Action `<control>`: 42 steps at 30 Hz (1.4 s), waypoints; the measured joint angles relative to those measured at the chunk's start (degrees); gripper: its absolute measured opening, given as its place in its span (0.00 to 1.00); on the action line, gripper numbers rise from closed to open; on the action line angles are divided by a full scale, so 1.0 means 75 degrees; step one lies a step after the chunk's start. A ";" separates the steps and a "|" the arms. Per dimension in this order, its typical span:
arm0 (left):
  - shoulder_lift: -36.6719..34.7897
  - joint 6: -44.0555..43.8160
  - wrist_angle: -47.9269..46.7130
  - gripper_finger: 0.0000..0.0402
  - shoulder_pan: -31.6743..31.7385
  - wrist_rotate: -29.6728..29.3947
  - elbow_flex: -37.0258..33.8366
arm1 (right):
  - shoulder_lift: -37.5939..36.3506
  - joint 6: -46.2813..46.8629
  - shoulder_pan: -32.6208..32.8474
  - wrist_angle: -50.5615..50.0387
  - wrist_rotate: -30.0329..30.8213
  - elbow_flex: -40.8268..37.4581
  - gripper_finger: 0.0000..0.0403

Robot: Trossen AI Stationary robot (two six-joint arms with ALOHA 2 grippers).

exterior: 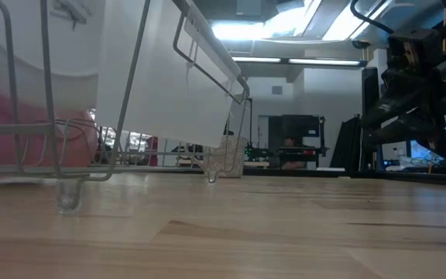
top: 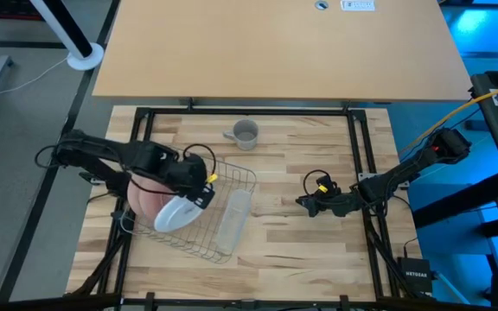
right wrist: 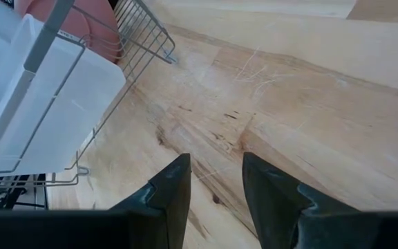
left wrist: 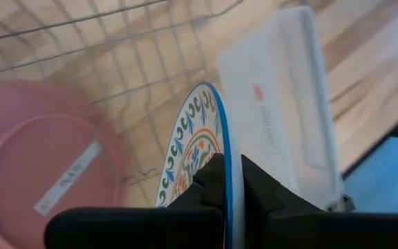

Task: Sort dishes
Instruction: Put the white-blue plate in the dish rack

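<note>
A wire rack [top: 223, 207] stands on the table's left half. A salmon-pink plate [top: 148, 200] stands on edge in the rack; it also shows in the left wrist view [left wrist: 40, 159]. My left gripper [top: 199, 192] is over the rack, shut on the patterned plate [left wrist: 199, 145], whose white back [top: 177, 214] faces up in the high view. My right gripper [top: 303, 203] is open and empty above the table right of the rack; it also shows in its wrist view [right wrist: 216, 173]. A second pink plate does not show apart. My left gripper pinches the patterned plate's blue rim [left wrist: 228, 176] between its two fingers, one finger on the patterned face and one on the white back. The fingers come from above, slanting down. The plate is still held up, its lower edge above the rack's floor.
A white plastic tray-like insert [top: 234, 216] lies along the rack's right side. A grey mug [top: 244, 134] stands on the table behind the rack. A raised tan board [top: 275, 43] covers the far side. Bare wood lies between the rack and my right gripper.
</note>
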 joint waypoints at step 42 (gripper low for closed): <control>0.0043 -0.0310 0.0971 0.07 0.1571 0.0376 -0.1936 | 0.0003 -0.0210 0.0001 -0.0415 0.0012 0.0000 0.34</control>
